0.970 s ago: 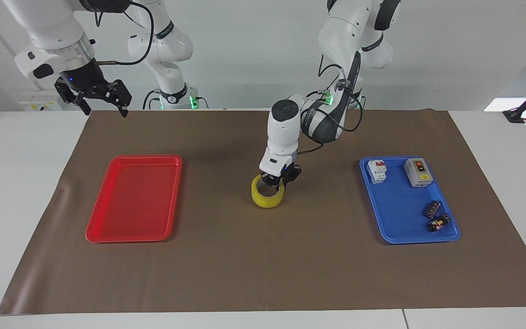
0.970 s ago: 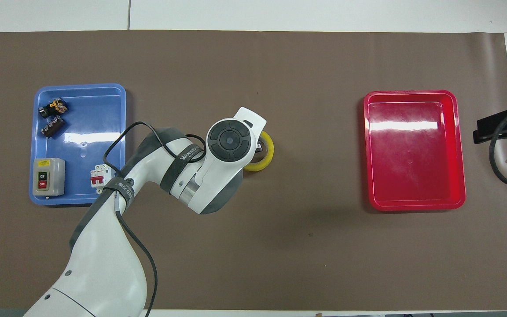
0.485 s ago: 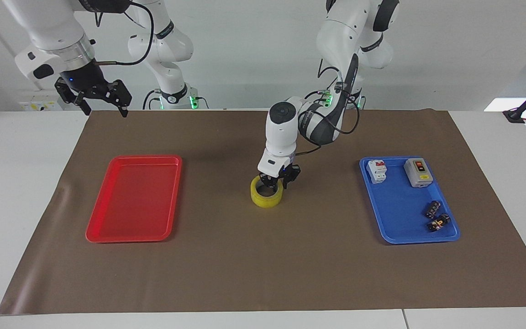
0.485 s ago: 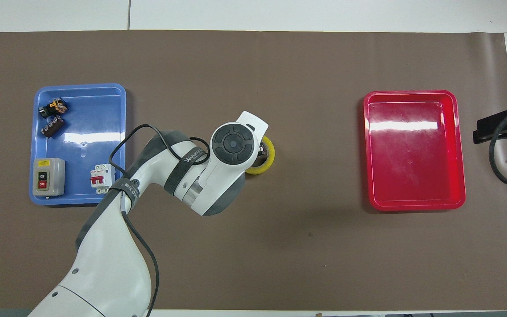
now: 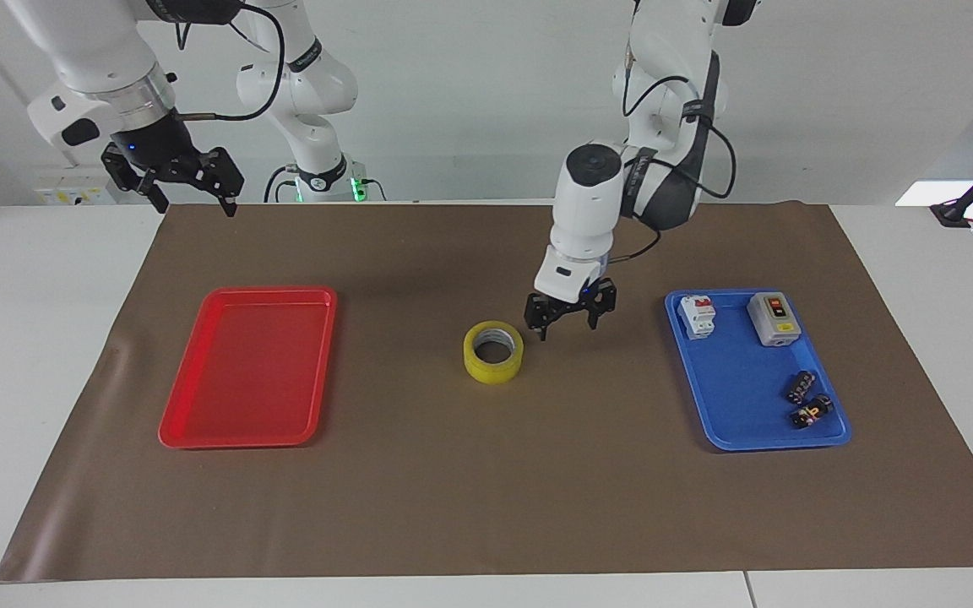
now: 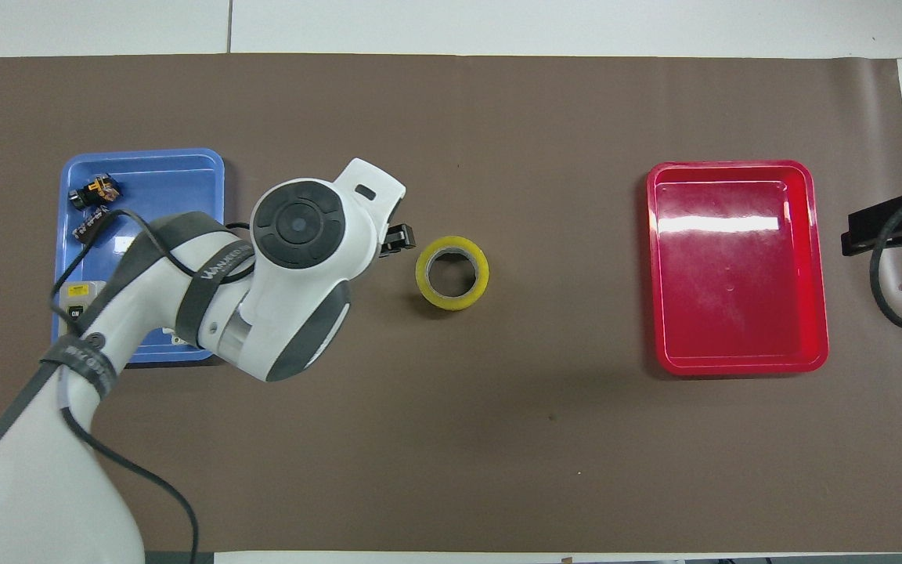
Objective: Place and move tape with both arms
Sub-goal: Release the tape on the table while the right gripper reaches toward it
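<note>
So the left gripper (image 5: 569, 321) has let go and lifted off with jaws open, leaving the wide yellow ring-shaped tape roll (image 5: 493, 351) flat mid-worktop between the trays, ready for the waiting, open-jawed right gripper (image 5: 189, 187) by the red plastic tray (image 5: 199, 422).

The tape (image 5: 493, 350) lies on the counter (image 5: 486, 507) between two trays. The left hand (image 5: 569, 319) hangs just beside it, apart.

A yellow tape roll (image 6: 452, 272) lies flat at mid-frame on the brown mat (image 6: 451, 439), the left hand (image 6: 398, 237) just beside it, fingers apart.
</note>
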`<state>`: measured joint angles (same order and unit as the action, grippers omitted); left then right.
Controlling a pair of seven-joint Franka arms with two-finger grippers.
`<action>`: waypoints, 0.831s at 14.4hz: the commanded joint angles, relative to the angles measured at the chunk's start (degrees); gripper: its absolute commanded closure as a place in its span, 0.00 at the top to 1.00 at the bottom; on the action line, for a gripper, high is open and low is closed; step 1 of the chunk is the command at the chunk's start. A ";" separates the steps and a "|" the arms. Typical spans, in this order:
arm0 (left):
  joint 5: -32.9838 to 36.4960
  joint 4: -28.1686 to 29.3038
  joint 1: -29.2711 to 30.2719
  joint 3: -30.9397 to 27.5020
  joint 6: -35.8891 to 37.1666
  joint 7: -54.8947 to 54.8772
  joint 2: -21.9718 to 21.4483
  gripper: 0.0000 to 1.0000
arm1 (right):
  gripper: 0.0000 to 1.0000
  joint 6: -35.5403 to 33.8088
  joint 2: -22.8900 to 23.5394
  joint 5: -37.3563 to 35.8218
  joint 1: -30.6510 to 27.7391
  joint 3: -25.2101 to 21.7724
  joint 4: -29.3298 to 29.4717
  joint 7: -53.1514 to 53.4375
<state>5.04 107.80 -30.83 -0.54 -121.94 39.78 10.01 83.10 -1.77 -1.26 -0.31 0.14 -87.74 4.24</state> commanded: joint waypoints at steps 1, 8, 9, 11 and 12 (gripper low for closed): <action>1.12 2.94 6.73 0.19 3.28 -9.95 -5.86 1.00 | 1.00 1.61 -0.61 -0.24 0.83 0.21 -0.76 -0.55; -6.43 -3.27 23.69 -0.42 16.87 -33.33 -12.12 1.00 | 1.00 10.57 6.67 -0.68 14.09 0.30 -1.03 8.11; -6.97 -5.73 25.54 -0.42 19.60 -36.15 -11.77 1.00 | 1.00 13.11 8.69 -0.68 16.90 0.30 -0.94 11.81; -8.54 -9.87 29.15 -0.42 23.66 -40.03 -11.59 1.00 | 1.00 18.56 12.65 -0.85 21.56 0.30 -1.11 18.14; -8.99 -11.45 30.12 -0.42 25.41 -40.74 -11.50 1.00 | 1.00 20.85 14.15 -0.85 22.89 0.30 -1.20 19.91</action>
<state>-1.79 100.59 -2.93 -1.41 -100.90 1.88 -2.39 100.56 9.43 -1.41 20.72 0.62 -89.29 20.58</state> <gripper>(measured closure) 0.000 0.000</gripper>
